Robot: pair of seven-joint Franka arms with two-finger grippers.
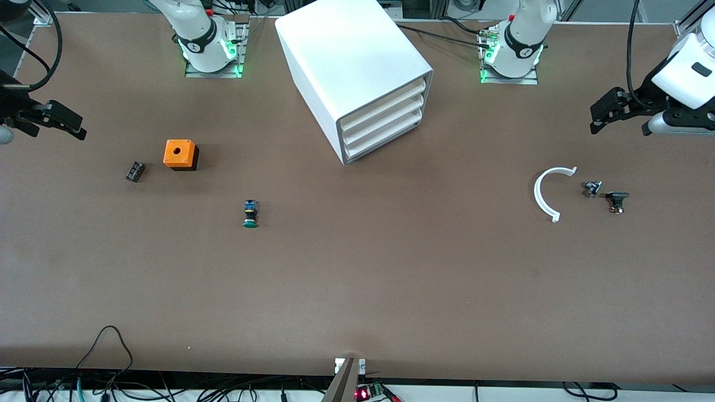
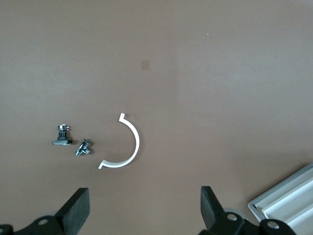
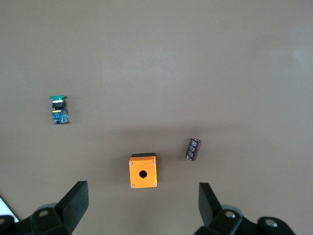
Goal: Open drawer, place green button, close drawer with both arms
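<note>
The white cabinet [image 1: 357,67] stands at the middle of the table between the two bases, all three drawers pushed in. The drawer [image 1: 385,142] is the lowest one. The button [image 1: 251,214] lies on its side with its green cap toward the front camera, nearer to that camera than the orange cube; it also shows in the right wrist view [image 3: 59,110]. My right gripper [image 1: 75,129] hangs open and empty over the table at the right arm's end [image 3: 142,191]. My left gripper [image 1: 596,124] hangs open and empty over the left arm's end [image 2: 144,196]. A cabinet corner [image 2: 286,203] shows there.
An orange cube with a hole [image 1: 180,154] and a small black cylinder [image 1: 134,171] lie toward the right arm's end. A white curved strip [image 1: 546,192] and two small dark parts [image 1: 592,188] [image 1: 616,201] lie toward the left arm's end. Cables run along the table's front edge.
</note>
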